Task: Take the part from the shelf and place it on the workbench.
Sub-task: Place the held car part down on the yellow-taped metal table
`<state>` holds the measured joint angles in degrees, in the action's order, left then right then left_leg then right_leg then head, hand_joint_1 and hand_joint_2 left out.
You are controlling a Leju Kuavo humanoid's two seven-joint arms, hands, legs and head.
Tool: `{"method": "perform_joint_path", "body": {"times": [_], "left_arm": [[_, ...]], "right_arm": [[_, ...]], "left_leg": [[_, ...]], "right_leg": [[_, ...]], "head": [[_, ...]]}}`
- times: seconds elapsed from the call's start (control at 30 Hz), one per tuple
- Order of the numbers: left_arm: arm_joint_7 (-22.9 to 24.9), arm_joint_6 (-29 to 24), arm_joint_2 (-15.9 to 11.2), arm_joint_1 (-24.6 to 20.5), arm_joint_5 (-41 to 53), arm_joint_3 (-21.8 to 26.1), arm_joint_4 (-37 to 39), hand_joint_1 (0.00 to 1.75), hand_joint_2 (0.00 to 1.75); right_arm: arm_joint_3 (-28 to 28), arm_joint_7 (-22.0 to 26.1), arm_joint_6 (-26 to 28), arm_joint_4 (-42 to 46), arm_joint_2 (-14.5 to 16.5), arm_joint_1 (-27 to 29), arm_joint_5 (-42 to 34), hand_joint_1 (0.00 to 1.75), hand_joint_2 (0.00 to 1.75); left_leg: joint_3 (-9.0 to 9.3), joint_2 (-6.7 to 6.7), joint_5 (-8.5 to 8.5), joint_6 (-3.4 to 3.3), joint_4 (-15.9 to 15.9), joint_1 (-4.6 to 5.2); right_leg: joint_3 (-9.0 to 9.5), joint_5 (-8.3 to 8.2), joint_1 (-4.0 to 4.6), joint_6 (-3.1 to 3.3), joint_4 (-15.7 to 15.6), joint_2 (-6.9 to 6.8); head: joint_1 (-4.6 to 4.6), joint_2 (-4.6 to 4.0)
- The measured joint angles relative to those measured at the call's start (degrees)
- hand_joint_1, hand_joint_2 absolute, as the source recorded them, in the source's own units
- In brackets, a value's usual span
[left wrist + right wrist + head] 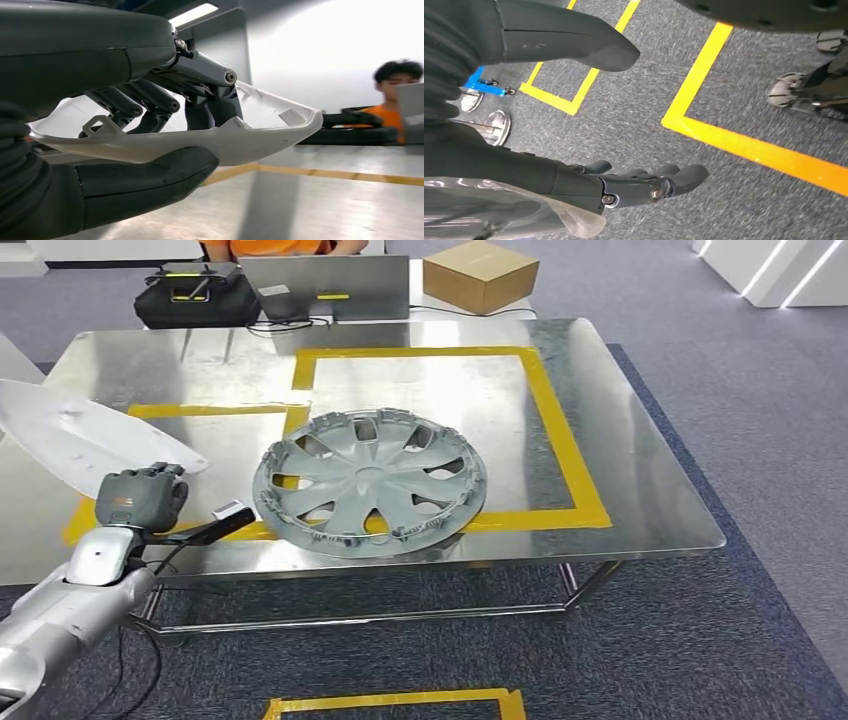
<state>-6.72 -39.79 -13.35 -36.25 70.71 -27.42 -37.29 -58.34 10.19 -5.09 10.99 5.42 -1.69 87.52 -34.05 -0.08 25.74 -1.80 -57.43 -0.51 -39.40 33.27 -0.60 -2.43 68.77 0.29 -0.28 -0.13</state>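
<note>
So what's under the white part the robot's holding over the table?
Under the white part sits the left robot hand's thumb, then steel workbench with yellow tape. The part covers the table directly beneath.

The head view looked down from high at the workbench; the left wrist view skimmed it closely; the right wrist view faced carpet.

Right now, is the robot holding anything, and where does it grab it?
The left hand grips the white plastic part by its edge, thumb under, fingers over.
</note>
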Motion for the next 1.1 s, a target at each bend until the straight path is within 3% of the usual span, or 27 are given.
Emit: {"method": "perform_joint_path", "body": {"times": [0.07,0.1,0.17,0.23,0.3,0.4,0.43,0.53,0.57,0.6,0.67,0.73,0.77,0.9,0.97,1.03,1.07,1.1], "left_arm": [[0.2,0.0,-0.4,0.8,0.1,1.1,0.0,1.75,1.75],[0.3,0.0,-0.6,1.2,0.0,1.8,0.0,1.75,1.75],[0.4,0.0,-1.0,1.9,-0.2,3.2,0.0,1.75,1.75],[0.2,0.0,-1.4,2.4,-0.6,4.5,0.0,0.87,1.75],[-0.1,-0.1,-1.7,2.8,-1.0,5.6,0.0,0.0,1.75],[-0.5,-0.2,-1.7,3.5,-1.1,6.7,0.0,0.0,1.75],[-0.7,-0.3,-1.7,3.6,-1.1,7.0,0.0,0.0,1.75],[-1.0,-0.3,-1.6,4.1,-1.2,7.4,0.0,0.0,1.75],[-1.2,-0.2,-1.5,4.3,-1.3,7.5,0.1,0.0,1.31],[-1.5,-0.1,-1.4,4.5,-1.6,7.6,0.1,0.0,0.87],[-2.2,0.5,-1.2,4.5,-2.4,7.9,0.2,0.0,0.0],[-3.1,1.6,-0.9,4.1,-3.5,8.2,0.2,0.0,0.0],[-3.7,2.1,-0.7,4.0,-4.1,8.3,0.2,0.0,0.0],[-6.2,2.5,0.8,4.3,-7.1,8.5,-0.7,0.0,0.0],[-7.6,2.7,1.8,4.6,-9.4,8.5,-2.1,0.0,0.0],[-9.8,3.6,3.0,5.6,-14.0,8.7,-4.5,0.0,0.0],[-10.7,4.3,3.6,6.4,-16.4,8.8,-6.2,0.0,0.0],[-11.3,4.9,4.2,7.2,-18.3,8.9,-8.0,0.0,0.0]], "right_arm": [[0.0,0.0,0.0,0.0,0.0,0.1,0.0,0.0,1.75],[0.0,0.0,0.0,0.0,0.0,0.1,0.0,0.0,1.75],[-0.1,-0.1,0.1,0.0,0.0,0.0,-0.1,0.0,1.75],[-0.1,-0.1,0.1,0.0,0.0,-0.1,-0.2,0.0,0.87],[-0.1,-0.1,0.1,0.0,0.0,0.0,-0.2,0.0,0.0],[-0.1,-0.1,0.1,0.0,0.0,0.1,-0.2,0.0,0.0],[-0.1,-0.1,0.1,0.0,0.0,0.0,-0.2,0.0,0.0],[-0.1,-0.1,0.2,0.0,0.0,-0.1,-0.2,0.0,0.0],[-0.1,-0.1,0.2,0.0,0.0,0.0,-0.2,0.0,0.0],[-0.1,-0.1,0.2,0.0,0.0,0.0,-0.2,0.0,0.0],[-0.1,-0.1,0.2,0.0,0.0,0.0,-0.2,0.0,0.0],[-0.1,-0.1,0.2,0.0,0.0,-0.1,-0.2,0.0,0.0],[-0.1,-0.1,0.2,0.0,0.0,-0.1,-0.2,0.0,0.0],[-0.2,-0.1,0.2,0.0,0.0,-0.1,-0.2,0.0,0.0],[-0.2,-0.1,0.2,0.0,0.0,-0.1,-0.2,0.0,0.0],[-0.2,-0.1,0.1,0.0,0.0,0.0,-0.3,0.0,0.0],[-0.2,-0.1,0.0,0.0,0.0,0.1,-0.3,0.0,0.0],[-0.2,-0.1,0.0,0.0,0.0,0.2,-0.4,0.0,0.0]], "left_leg": [[0.01,-0.02,0.03,-0.02,0.0,0.04],[0.03,-0.05,0.06,0.01,-0.1,0.04],[0.09,-0.11,0.22,0.26,-0.2,0.0],[-0.06,-0.11,0.47,0.8,-0.6,0.21],[-0.18,-0.08,0.49,1.31,-0.7,0.41],[-0.57,-0.08,1.5,2.08,-1.9,0.24],[-1.42,-0.08,2.85,2.35,-4.0,0.18],[-6.16,-0.06,7.9,2.79,-14.9,0.06],[-7.13,-0.06,8.33,2.82,-17.1,0.03],[-7.16,-0.06,7.65,2.78,-17.1,0.0],[-4.33,-0.05,3.7,2.53,-11.0,-0.05],[-0.93,-0.06,1.01,2.2,-3.8,0.08],[-0.1,-0.08,0.7,2.08,-1.9,0.17],[0.19,-0.13,0.78,1.03,-0.7,0.17],[0.28,-0.09,0.64,0.4,-0.5,-0.02],[0.27,-0.03,0.68,0.1,-0.6,0.07],[0.27,-0.02,0.7,0.07,-0.6,0.12],[0.29,-0.03,0.72,0.05,-0.6,0.15]], "right_leg": [[-2.37,1.11,-0.1,-0.31,4.8,-0.04],[-2.08,0.1,-0.11,-0.35,4.0,-0.06],[1.35,-3.6,-0.12,-0.17,-3.1,-0.12],[4.83,-5.54,-0.06,0.29,-9.5,-0.11],[5.78,-5.48,0.06,0.79,-10.8,-0.03],[5.85,-5.71,-0.13,1.76,-11.0,-0.12],[5.91,-5.79,-0.22,2.12,-11.1,-0.16],[5.99,-5.74,-0.21,2.61,-11.1,-0.19],[6.04,-5.71,-0.2,2.63,-11.1,-0.17],[6.1,-5.68,-0.19,2.64,-11.1,-0.15],[6.37,-5.57,-0.2,2.51,-11.1,-0.11],[6.43,-5.42,-0.04,2.09,-11.0,-0.08],[6.34,-5.4,0.02,1.8,-11.0,-0.08],[5.8,-4.83,-0.04,0.45,-10.5,-0.16],[3.53,-2.11,-0.09,-0.06,-5.9,-0.17],[-0.27,1.3,-0.12,-0.33,2.0,-0.2],[-1.64,1.95,-0.12,-0.41,4.7,-0.2],[-2.06,1.5,-0.12,-0.41,5.3,-0.21]], "head": [[0.06,0.0],[0.08,0.0],[0.1,0.0],[0.05,0.0],[0.01,0.0],[-0.05,0.0],[-0.09,0.0],[-0.13,0.0],[-0.13,0.0],[-0.14,0.0],[-0.14,0.0],[-0.1,0.0],[-0.07,0.0],[-0.02,0.0],[0.28,0.0],[0.56,0.0],[0.55,0.0],[0.58,0.0]]}}
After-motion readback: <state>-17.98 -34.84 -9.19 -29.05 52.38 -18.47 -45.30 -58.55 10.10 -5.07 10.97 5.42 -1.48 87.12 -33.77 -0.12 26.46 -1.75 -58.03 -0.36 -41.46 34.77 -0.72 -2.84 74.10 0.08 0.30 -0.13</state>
